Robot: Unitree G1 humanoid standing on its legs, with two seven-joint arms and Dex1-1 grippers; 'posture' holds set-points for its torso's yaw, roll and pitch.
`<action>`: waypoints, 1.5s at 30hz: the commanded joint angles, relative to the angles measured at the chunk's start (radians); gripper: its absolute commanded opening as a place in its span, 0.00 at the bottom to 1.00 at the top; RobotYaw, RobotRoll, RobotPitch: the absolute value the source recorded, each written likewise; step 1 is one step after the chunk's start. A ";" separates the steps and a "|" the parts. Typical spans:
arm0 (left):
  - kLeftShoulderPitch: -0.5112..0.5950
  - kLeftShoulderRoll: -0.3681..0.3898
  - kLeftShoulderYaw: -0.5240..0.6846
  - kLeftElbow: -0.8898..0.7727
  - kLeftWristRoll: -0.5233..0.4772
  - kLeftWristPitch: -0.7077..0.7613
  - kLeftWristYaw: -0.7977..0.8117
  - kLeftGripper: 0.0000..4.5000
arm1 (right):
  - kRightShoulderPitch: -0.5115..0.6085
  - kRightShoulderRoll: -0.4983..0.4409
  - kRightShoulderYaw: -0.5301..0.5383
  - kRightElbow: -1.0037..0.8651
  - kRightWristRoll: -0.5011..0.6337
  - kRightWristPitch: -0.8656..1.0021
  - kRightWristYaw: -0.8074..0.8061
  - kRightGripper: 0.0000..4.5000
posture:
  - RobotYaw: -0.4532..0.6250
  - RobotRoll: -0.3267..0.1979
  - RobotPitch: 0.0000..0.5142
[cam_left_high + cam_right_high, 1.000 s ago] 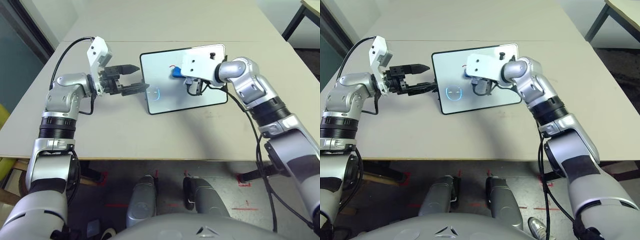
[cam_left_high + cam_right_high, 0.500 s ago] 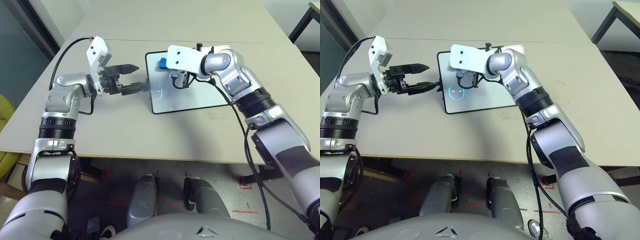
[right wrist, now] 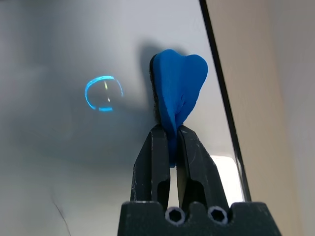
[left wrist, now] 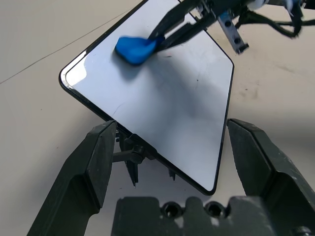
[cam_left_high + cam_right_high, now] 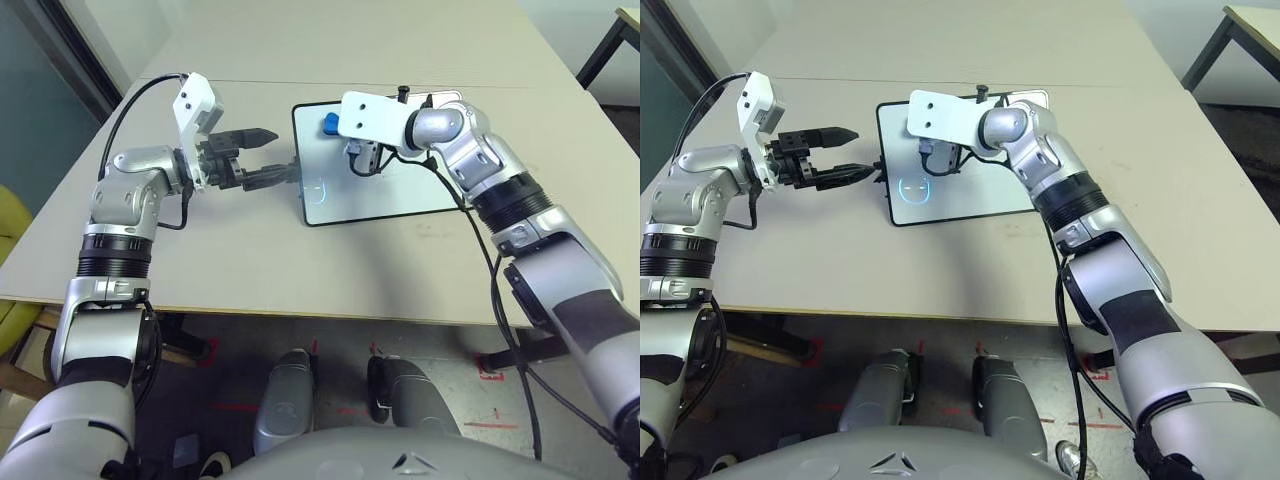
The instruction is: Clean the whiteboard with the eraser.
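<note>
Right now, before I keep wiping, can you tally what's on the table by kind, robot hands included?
Whiteboards: 1, the whiteboard, propped up on the table.
Erasers: 1, the blue eraser, pinched in the right hand against the board.
Robot hands: 2, the right one, and the left hand, open with its fingers beside the board's left edge.
Total: 4.

No legible text or labels.

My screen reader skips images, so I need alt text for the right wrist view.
Two black fingers of the right gripper pinch a squashed blue eraser against the glossy whiteboard, close to its black frame edge. A blue ring of light reflects on the board beside it.
</note>
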 commanded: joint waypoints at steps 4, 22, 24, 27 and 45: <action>-0.012 0.000 0.002 0.015 0.007 -0.012 -0.008 1.00 | 0.042 -0.068 -0.010 -0.042 0.002 0.044 0.046 0.00 | 0.66 0.62 0.19; -0.014 0.001 0.003 0.025 0.006 -0.021 -0.008 1.00 | 0.058 0.002 0.029 -0.116 0.000 0.104 0.089 0.00 | 0.67 0.62 0.18; -0.011 0.002 0.004 0.021 0.005 -0.020 -0.007 1.00 | 0.064 0.014 0.031 -0.120 -0.002 0.109 0.091 0.00 | 0.67 0.62 0.18; -0.013 0.001 0.003 0.022 0.006 -0.018 -0.005 1.00 | 0.074 0.016 0.032 -0.126 -0.004 0.115 0.096 0.00 | 0.67 0.62 0.18; -0.029 -0.007 -0.002 0.043 0.012 -0.029 -0.007 1.00 | 0.209 -0.223 -0.029 -0.182 0.001 0.153 0.134 0.00 | 0.65 0.62 0.18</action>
